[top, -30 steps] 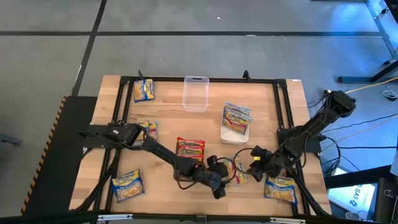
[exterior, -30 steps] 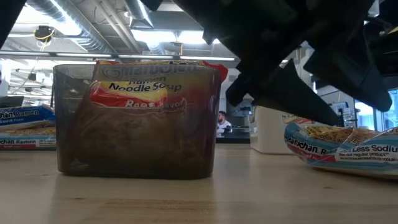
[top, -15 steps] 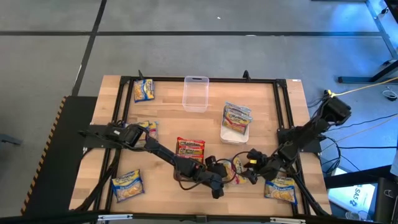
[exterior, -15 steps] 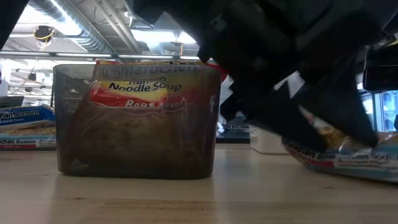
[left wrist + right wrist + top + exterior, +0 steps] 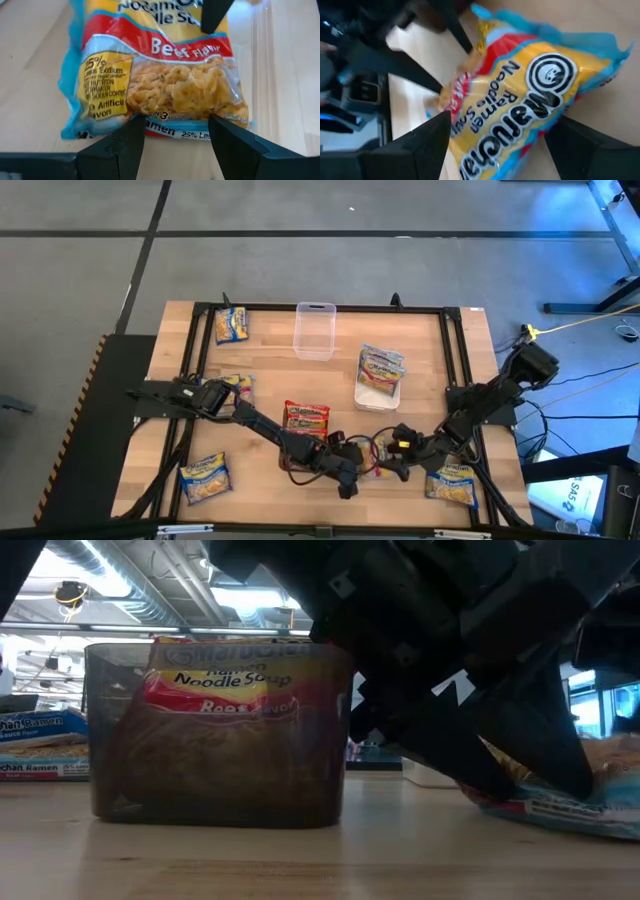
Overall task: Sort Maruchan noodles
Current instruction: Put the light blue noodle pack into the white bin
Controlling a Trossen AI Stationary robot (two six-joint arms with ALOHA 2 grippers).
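While both arms crowd the table's near edge in the high view, we see the left gripper [image 5: 348, 478] and right gripper [image 5: 392, 463] flanking one blue-edged packet [image 5: 376, 451], apparently lying on the wooden table [image 5: 270, 370]. In the low view, dark arms mask it; an office room shows behind. In the left wrist view, fingers [image 5: 112, 150] stand apart at its seam. In the right wrist view, they straddle it, parted. We judge it light, crinkly, brittle inside: grip the edges.
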